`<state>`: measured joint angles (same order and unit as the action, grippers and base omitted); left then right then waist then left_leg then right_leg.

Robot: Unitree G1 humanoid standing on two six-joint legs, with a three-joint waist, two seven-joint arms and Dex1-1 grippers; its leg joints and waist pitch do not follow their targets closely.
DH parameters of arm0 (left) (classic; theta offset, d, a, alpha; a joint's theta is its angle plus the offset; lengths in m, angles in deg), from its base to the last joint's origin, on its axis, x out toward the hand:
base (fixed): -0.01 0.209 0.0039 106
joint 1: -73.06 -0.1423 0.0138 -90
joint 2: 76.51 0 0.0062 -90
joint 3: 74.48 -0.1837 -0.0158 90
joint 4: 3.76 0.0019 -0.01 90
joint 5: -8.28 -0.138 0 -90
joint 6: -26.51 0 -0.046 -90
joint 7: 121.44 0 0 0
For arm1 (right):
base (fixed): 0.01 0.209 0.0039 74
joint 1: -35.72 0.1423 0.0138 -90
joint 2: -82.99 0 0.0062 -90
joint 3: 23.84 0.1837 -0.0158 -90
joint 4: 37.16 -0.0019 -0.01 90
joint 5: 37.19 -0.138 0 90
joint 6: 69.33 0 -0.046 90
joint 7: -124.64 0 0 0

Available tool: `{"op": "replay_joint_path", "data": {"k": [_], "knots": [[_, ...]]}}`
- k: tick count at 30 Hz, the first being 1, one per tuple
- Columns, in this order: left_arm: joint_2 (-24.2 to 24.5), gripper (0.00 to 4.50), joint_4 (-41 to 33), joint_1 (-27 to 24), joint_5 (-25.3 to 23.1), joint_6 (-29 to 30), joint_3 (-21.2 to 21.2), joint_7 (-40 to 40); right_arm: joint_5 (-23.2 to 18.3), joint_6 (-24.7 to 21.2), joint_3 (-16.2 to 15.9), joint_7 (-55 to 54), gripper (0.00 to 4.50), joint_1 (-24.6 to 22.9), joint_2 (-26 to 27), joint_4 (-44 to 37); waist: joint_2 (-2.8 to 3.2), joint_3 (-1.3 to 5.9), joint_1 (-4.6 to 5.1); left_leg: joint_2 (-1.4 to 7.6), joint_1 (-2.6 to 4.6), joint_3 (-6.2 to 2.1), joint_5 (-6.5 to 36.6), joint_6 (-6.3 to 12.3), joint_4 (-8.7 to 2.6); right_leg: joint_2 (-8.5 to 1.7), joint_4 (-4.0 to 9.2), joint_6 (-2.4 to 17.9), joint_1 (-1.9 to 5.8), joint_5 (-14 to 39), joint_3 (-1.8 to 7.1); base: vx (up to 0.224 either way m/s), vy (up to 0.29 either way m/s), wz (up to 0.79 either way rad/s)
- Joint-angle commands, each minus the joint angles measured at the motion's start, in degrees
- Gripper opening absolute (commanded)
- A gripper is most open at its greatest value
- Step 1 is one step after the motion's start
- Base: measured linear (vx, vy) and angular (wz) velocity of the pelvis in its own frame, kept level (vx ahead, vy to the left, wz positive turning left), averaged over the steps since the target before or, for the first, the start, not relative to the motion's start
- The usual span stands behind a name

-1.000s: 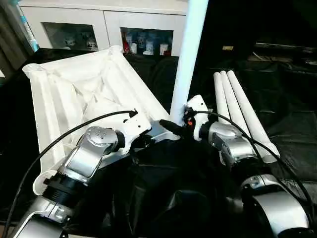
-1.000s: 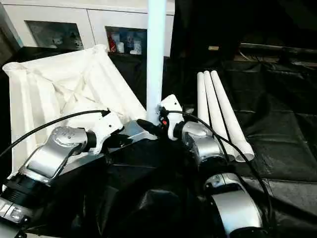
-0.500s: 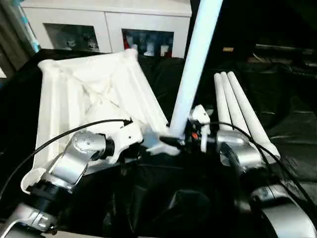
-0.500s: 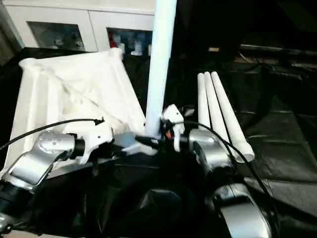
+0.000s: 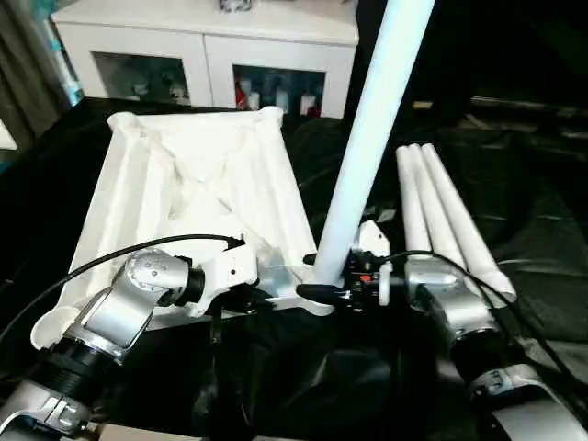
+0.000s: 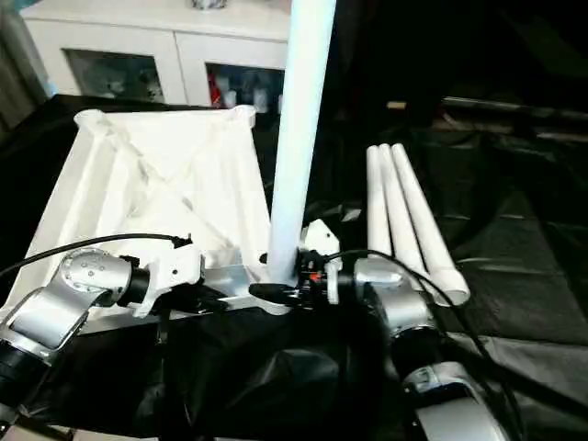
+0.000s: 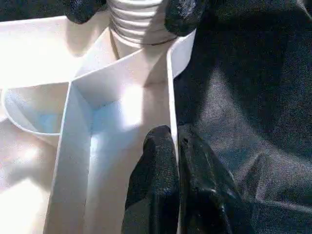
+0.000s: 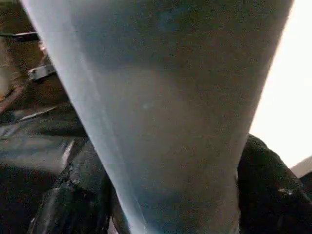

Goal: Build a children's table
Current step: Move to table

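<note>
At the tabletop's near corner: right gripper (image 5: 323, 292) clamps the upright leg (image 5: 367, 138), now turned with it, seemingly screwing it in.
Near rim: left gripper (image 7: 176, 146) pinched on it; tabletop (image 5: 193, 184) has swung squarer.
Right of tabletop: three spare legs (image 5: 441, 211) wait.

One upturned white tabletop (image 5: 193, 184). Four white legs: one standing upright (image 5: 372, 138) at the tabletop's near corner, three loose ones (image 5: 441, 216) lying side by side. Two robot arms. One white cabinet (image 5: 207, 41) behind.
</note>
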<state>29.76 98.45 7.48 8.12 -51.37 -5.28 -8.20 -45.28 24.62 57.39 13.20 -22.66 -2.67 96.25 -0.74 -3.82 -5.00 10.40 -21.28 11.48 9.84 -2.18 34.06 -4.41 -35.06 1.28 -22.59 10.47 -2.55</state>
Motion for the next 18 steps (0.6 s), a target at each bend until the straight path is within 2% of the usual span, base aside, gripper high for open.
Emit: {"op": "replay_joint_path", "data": {"k": [1,2,3,4,5,6,7,8,9,10,11,12,13,14,15,16,17,18], "knots": [[-2.25,0.00,-1.22,1.76,-0.67,1.40,-0.59,1.74,5.83,-0.30,1.02,-14.26,2.71,-0.04,0.73,8.60,1.12,3.08,0.55,3.04,1.91,-2.14,25.29,-3.04,-5.10,-4.23,5.24,9.99,0.92,26.30,2.28,0.000,0.000,0.00],[-2.25,0.00,-1.22,1.76,-0.67,1.40,-0.59,1.74,5.83,-0.30,1.02,-14.26,2.71,-0.04,0.73,8.60,1.20,2.73,0.95,2.94,2.38,-2.48,28.57,-4.24,-5.20,-4.26,5.66,8.96,0.45,31.21,2.10,0.000,0.000,0.00],[-3.59,0.00,-0.43,2.61,-1.02,3.66,0.14,4.33,6.03,-0.16,2.53,-22.06,2.71,1.59,2.27,11.37,1.12,2.76,1.06,2.82,2.53,-2.71,29.83,-4.45,-5.17,-4.33,5.97,8.04,0.55,33.62,1.92,-0.055,0.001,-0.07],[-5.52,0.00,0.60,3.76,-1.19,6.67,1.27,7.71,5.89,-0.63,3.78,-28.16,2.71,2.91,3.62,13.45,1.26,2.59,1.63,2.66,2.58,-3.18,31.85,-5.17,-5.23,-4.43,6.37,6.47,0.49,37.44,1.48,-0.074,0.007,-0.15],[-8.53,0.00,2.42,5.53,-1.79,10.47,2.87,13.30,5.19,-2.18,5.06,-34.87,2.71,4.54,5.63,15.68,1.49,2.55,2.45,2.59,2.69,-3.49,33.51,-6.09,-5.30,-4.28,6.47,5.36,0.51,39.05,0.89,-0.122,0.020,-0.23],[-11.36,0.00,4.07,7.03,-2.12,13.81,4.45,18.34,4.45,-3.74,5.89,-39.28,2.71,5.76,7.40,17.28,1.39,2.53,2.77,2.48,2.74,-3.70,34.27,-6.08,-5.28,-4.16,6.93,4.61,0.62,39.83,0.38,-0.090,0.019,-0.19],[-11.95,0.00,4.43,7.33,-2.18,14.45,4.75,19.38,4.25,-4.06,6.08,-40.11,2.71,6.00,7.80,17.60,1.98,2.51,2.94,2.48,3.51,-4.04,37.04,-6.16,-5.17,-3.99,7.53,4.20,0.51,39.21,-0.71,-0.101,0.036,-0.14],[-16.81,0.00,7.11,9.45,-2.66,18.74,7.13,27.77,2.70,-6.23,7.41,-46.04,2.71,7.98,11.18,20.09,2.47,2.36,3.49,2.71,3.66,-4.34,41.08,-5.94,-5.67,-3.40,7.97,3.75,1.05,36.44,-2.28,-0.087,0.048,-0.11],[-16.81,0.00,7.11,9.45,-2.66,18.74,7.13,27.77,2.70,-6.23,7.41,-46.04,2.71,7.98,11.18,20.09,2.76,2.20,3.79,3.15,3.36,-4.41,43.44,-5.90,-6.46,-2.96,7.59,4.13,1.60,33.60,-3.11,-0.087,0.048,-0.11],[-18.63,0.00,8.01,10.09,-2.77,19.98,7.99,30.79,2.15,-6.82,7.84,-47.81,2.71,8.69,12.47,20.95,3.30,2.26,3.19,4.71,0.69,-4.38,47.78,-5.71,-9.79,-1.95,2.33,4.73,4.66,25.17,-3.46,-0.109,0.031,-0.06],[-20.94,0.00,8.80,10.63,-2.65,21.16,9.26,34.44,1.78,-7.03,8.07,-49.91,2.71,9.56,13.96,22.09,3.61,2.03,0.94,5.86,-2.42,-2.03,51.67,-6.12,-13.67,-0.74,-5.42,5.03,6.56,15.23,-3.05,-0.092,-0.034,0.19],[-21.74,0.00,9.01,10.78,-2.61,21.43,9.67,35.61,1.60,-7.09,8.17,-50.43,2.71,9.85,14.49,22.44,1.43,2.55,-0.14,4.44,0.59,0.68,44.78,-4.21,-12.05,-1.02,-4.67,3.82,3.54,19.06,0.43,-0.092,-0.034,0.19],[-22.99,0.00,9.35,11.02,-2.55,21.86,10.31,37.47,1.31,-7.18,8.33,-51.25,2.71,10.30,15.33,23.01,-1.77,2.64,0.83,2.15,4.36,-0.06,37.92,-4.80,-5.70,-3.19,2.94,2.08,-1.28,37.12,2.11,0.046,-0.128,0.25],[-24.46,0.00,9.50,11.16,-2.64,22.42,10.89,39.10,1.05,-7.13,8.65,-52.15,2.71,10.93,16.40,23.93,-2.73,1.69,0.95,-0.33,7.40,-1.77,17.68,-2.51,6.73,-9.11,12.84,-1.30,-5.87,67.92,3.16,0.089,-0.106,-0.10],[-24.46,0.00,9.50,11.16,-2.64,22.42,10.89,39.10,1.05,-7.13,8.65,-52.15,2.71,10.93,16.40,23.93,-0.97,2.68,-0.19,-0.98,-0.72,-5.04,8.63,-0.10,3.85,-10.63,8.13,-1.02,3.39,60.09,5.67,0.089,-0.106,-0.10],[-25.90,0.00,9.37,11.05,-3.19,23.10,10.83,40.36,0.98,-6.94,8.91,-52.83,2.71,11.70,17.82,25.00,-2.09,3.23,-0.54,-0.24,-2.58,-4.90,6.55,-0.76,0.82,-8.63,5.96,-1.09,5.14,50.83,3.82,0.092,0.001,-0.17],[-26.40,0.00,9.37,10.99,-3.54,23.52,10.71,40.75,1.20,-6.71,9.07,-53.22,2.71,12.15,18.51,25.69,-1.42,3.92,-0.62,1.24,0.66,-4.20,5.70,-0.54,-2.44,-3.46,3.60,2.30,1.47,26.68,1.98,0.000,0.000,0.00],[-26.60,0.00,9.39,10.94,-3.73,23.75,10.64,40.90,1.41,-6.53,9.10,-53.42,2.71,12.41,18.89,26.07,-0.48,4.80,-0.26,1.74,2.03,-4.14,5.33,-0.09,-2.59,-2.93,2.28,5.04,1.17,17.29,1.47,0.000,0.000,0.00]]}}
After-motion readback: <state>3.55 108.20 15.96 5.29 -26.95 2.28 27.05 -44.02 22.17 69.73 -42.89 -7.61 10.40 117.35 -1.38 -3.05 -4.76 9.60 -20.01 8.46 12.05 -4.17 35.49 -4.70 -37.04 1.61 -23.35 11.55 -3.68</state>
